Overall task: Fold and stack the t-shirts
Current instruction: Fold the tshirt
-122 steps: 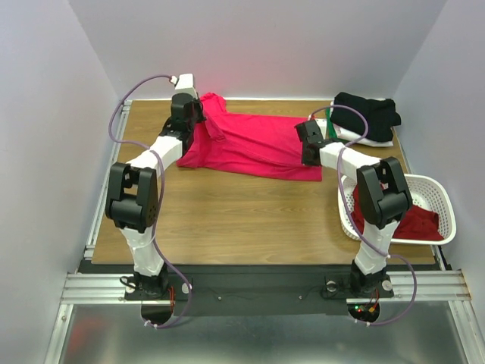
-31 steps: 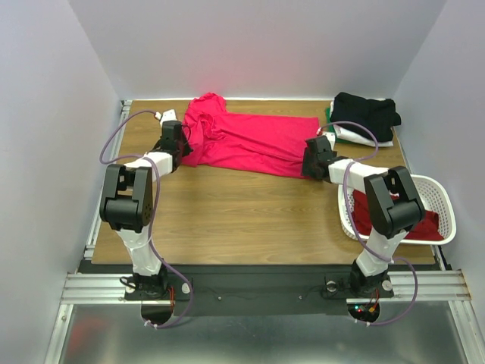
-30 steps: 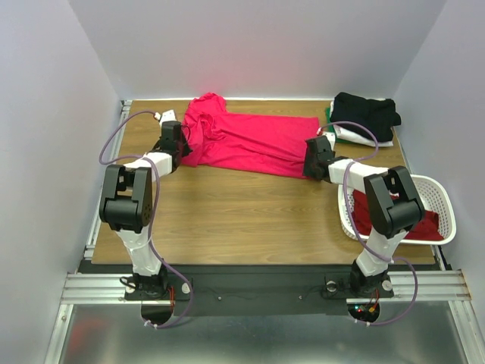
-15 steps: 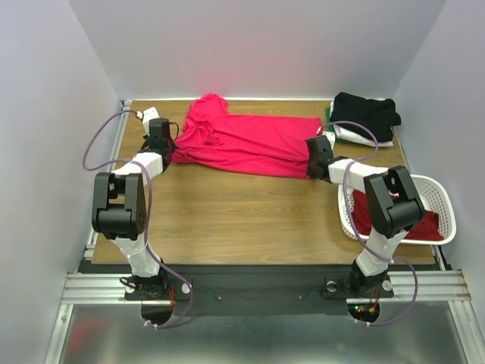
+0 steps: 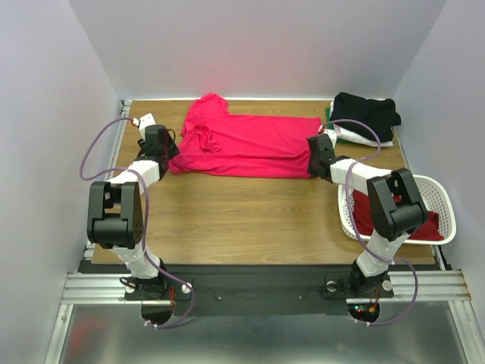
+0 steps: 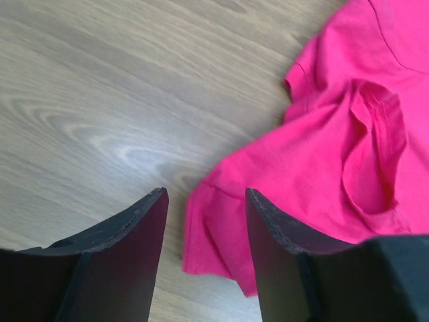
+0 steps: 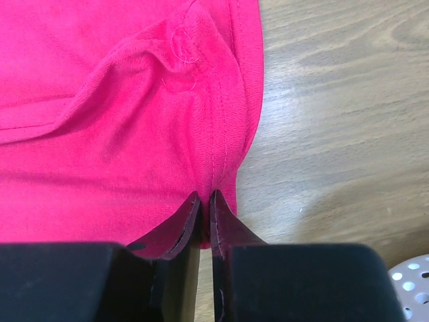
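Observation:
A bright pink-red t-shirt (image 5: 246, 144) lies spread across the far half of the table. My left gripper (image 5: 168, 152) stands open at the shirt's left end; a loose sleeve corner (image 6: 214, 235) lies flat between its fingers (image 6: 127, 255), just released. My right gripper (image 5: 313, 162) is shut on the pink-red t-shirt's hem (image 7: 221, 154) at the right end, pinching a fold between its fingertips. Folded black (image 5: 367, 112), white (image 5: 356, 136) and green (image 5: 330, 114) t-shirts are stacked at the far right corner. A darker red t-shirt (image 5: 413, 224) lies in the basket.
A white perforated basket (image 5: 443, 199) stands at the table's right edge, close to my right arm. Walls close in the table on the left, back and right. Bare wood (image 5: 242, 220) spans the near half of the table.
My left gripper has let go of the sleeve and opened, after dragging the shirt's left end outward. My right gripper has shut on the hem. The shirt now lies flatter and more stretched out.

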